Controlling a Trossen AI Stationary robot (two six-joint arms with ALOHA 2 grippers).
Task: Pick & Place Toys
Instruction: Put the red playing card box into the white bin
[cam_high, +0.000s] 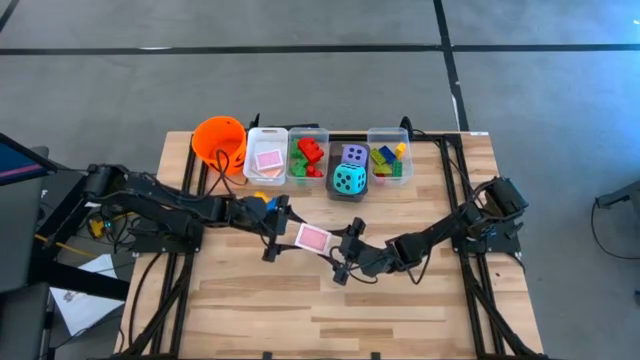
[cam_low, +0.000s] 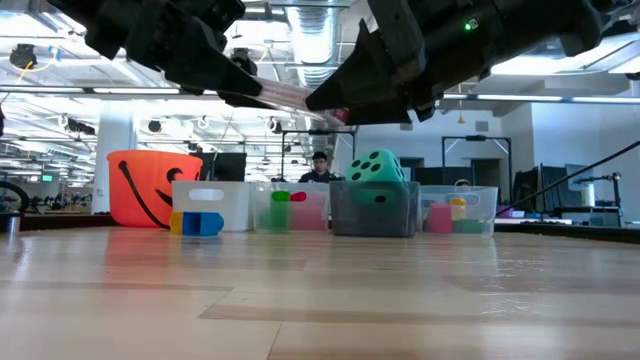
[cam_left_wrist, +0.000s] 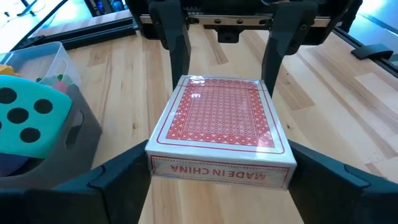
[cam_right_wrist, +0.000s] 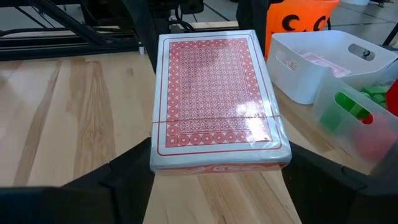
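Mid-air handover, in front of the bin row. Card deck is bridged between both arms, clear of the table. Right gripper clamps one end; left gripper brackets the other, jaws wide, contact unclear. Next, probably: one side secures, the other lets go.

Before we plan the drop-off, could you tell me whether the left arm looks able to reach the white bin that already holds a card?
Probably yes: the left end effector, at the card pack, sits just before the white bin, only a blue-and-yellow toy on the table between.
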